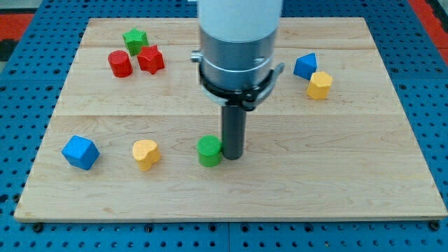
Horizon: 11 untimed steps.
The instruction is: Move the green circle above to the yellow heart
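The green circle (pixel 208 150) lies on the wooden board at the lower middle. The yellow heart (pixel 145 154) lies to its left, about a block and a half away at the same height. My tip (pixel 232 155) rests against the right side of the green circle, touching it. The rod hangs from the arm's grey and white body above it.
A blue block (pixel 80 152) lies at the lower left. A green star (pixel 134 39), a red cylinder (pixel 120 64) and a red star (pixel 150 60) cluster at the upper left. A blue block (pixel 305 66) and a yellow block (pixel 319 85) sit at the upper right.
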Tool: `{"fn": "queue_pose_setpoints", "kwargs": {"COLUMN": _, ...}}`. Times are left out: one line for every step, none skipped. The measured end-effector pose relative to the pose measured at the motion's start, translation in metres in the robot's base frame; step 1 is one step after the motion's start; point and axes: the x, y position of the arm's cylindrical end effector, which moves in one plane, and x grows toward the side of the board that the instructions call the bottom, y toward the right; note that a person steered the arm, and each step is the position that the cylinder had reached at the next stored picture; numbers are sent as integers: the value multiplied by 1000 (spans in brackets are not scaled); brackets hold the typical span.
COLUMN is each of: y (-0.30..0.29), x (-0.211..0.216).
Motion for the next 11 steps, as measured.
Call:
{"fn": "queue_pose_setpoints", "kwargs": {"y": 10, "x": 31}}
{"fn": "queue_pose_setpoints", "kwargs": {"y": 2, "x": 60}}
{"fn": "queue_pose_setpoints", "kwargs": {"y": -18, "x": 60}}
{"fn": "queue_pose_setpoints", "kwargs": {"y": -18, "x": 60}}
{"fn": "queue_pose_setpoints", "kwargs": {"y": -18, "x": 23}}
{"fn": "queue_pose_setpoints", "kwargs": {"y": -27, "x": -37}}
{"fn": "queue_pose_setpoints", "kwargs": {"y": -49, "x": -83}}
{"fn": "queue_pose_setpoints", "kwargs": {"y": -75, "x": -100}}
{"fn": "queue_pose_setpoints", "kwargs": {"y": -81, "x": -94}}
{"fn": "queue_pose_setpoints", "kwargs": {"y": -92, "x": -93}}
{"fn": "queue_pose_setpoints", "kwargs": {"y": -94, "x": -80}}
